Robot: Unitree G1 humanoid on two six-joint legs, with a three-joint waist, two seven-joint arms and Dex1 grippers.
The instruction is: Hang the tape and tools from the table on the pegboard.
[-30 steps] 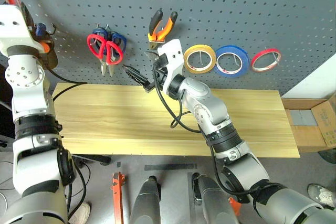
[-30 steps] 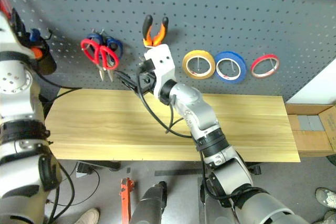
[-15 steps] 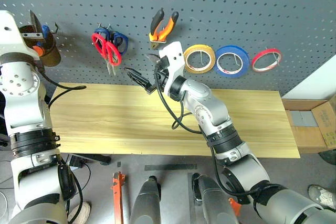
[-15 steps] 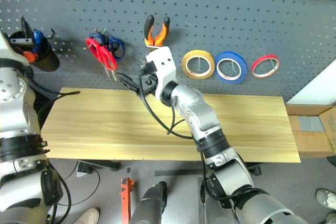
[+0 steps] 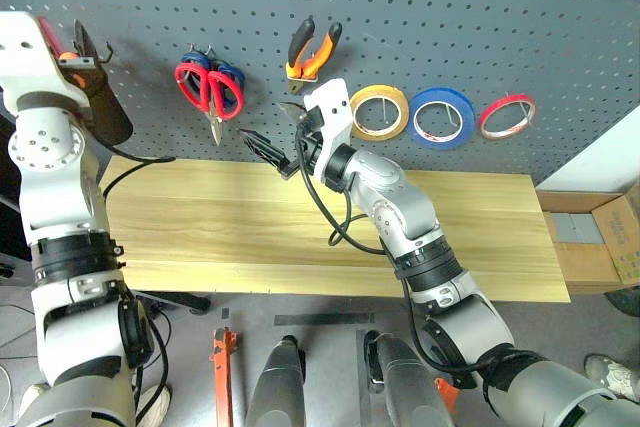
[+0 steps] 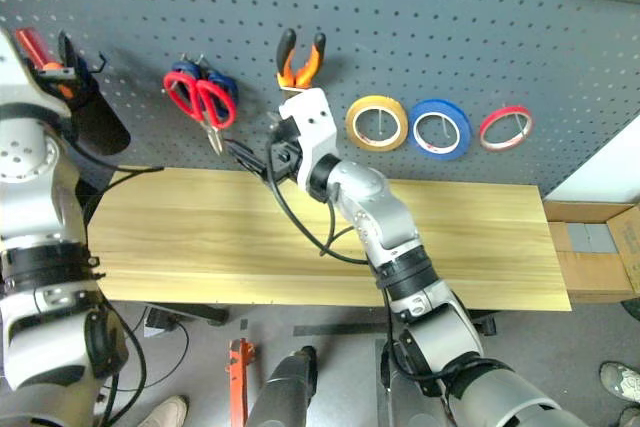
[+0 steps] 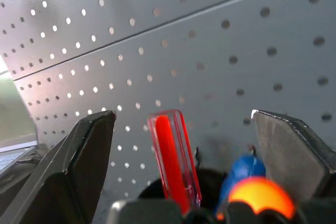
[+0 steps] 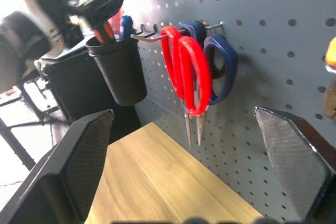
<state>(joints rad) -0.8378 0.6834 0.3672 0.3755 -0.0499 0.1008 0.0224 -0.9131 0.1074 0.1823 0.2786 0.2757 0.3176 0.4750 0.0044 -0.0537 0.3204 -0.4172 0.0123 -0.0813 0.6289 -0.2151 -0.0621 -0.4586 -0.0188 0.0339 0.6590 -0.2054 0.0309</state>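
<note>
We see a black cup (image 8: pixel 116 72) on the pegboard (image 5: pixel 450 17) holding the red-handled screwdriver (image 7: pixel 173 156); left tool (image 7: pixel 184 145) released around it, right tool (image 8: pixel 199 156) released too

Even bright light, soft shadows; blurred, glare-washed corner in right wrist view.

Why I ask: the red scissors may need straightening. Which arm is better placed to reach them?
Right. The right gripper, jaws open, hangs just beside the red scissors on the pegboard, pointing their way. The left gripper is farther off at the black cup, jaws open astride the screwdriver.
</note>
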